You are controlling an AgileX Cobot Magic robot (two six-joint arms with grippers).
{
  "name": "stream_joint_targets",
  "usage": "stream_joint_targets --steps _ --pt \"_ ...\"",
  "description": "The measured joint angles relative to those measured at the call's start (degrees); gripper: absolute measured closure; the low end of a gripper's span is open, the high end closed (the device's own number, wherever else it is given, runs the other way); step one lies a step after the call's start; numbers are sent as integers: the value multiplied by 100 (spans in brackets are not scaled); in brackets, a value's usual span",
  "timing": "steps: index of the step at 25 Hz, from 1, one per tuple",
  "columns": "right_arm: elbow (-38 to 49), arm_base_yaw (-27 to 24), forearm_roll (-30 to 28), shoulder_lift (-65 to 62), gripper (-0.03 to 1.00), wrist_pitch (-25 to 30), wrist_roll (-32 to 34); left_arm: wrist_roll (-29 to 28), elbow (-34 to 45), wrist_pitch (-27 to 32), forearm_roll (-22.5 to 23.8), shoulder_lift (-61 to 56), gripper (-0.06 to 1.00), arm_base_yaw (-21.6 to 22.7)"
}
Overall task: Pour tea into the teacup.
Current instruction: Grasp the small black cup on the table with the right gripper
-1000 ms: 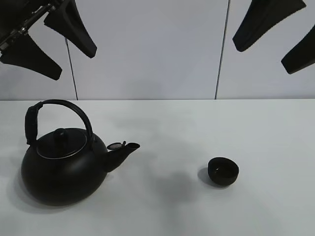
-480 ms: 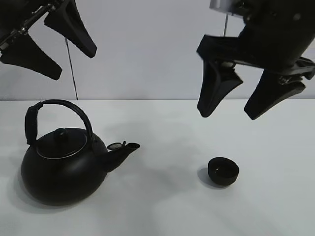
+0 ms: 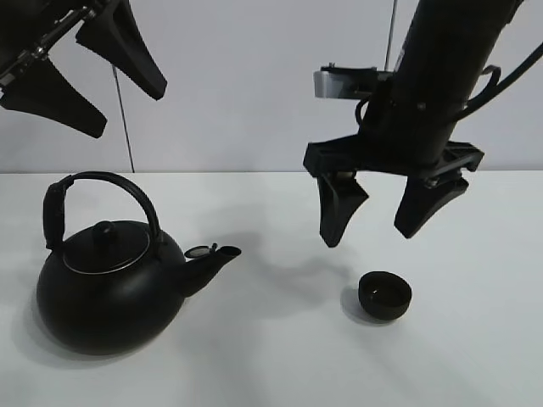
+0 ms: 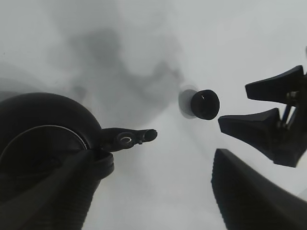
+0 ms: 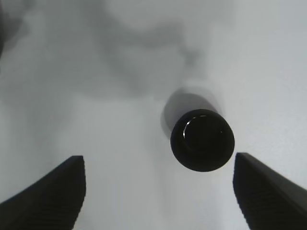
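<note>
Seen from the high camera, your left tool (image 3: 131, 112) is cut off by the top and left edges, so only its two dark fingers show, high on the left. Your right arm (image 3: 441, 76) runs out past the top edge. From the left wrist, the kettle (image 4: 43, 120) is cropped, showing only part of its body, lid and spout, and one blurred finger (image 4: 53, 191) of the left tool covers part of it. From the right wrist, the right tool (image 5: 158, 159) shows only its fingertips. The teacup (image 5: 202, 140) is too dark inside to tell whether it holds anything.
</note>
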Motion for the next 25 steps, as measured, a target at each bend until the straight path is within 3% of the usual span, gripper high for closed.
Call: stream_joint_targets --steps 25 --pt "-17 0 -550 955 38 -259 77 0 0 0 0 0 44 0"
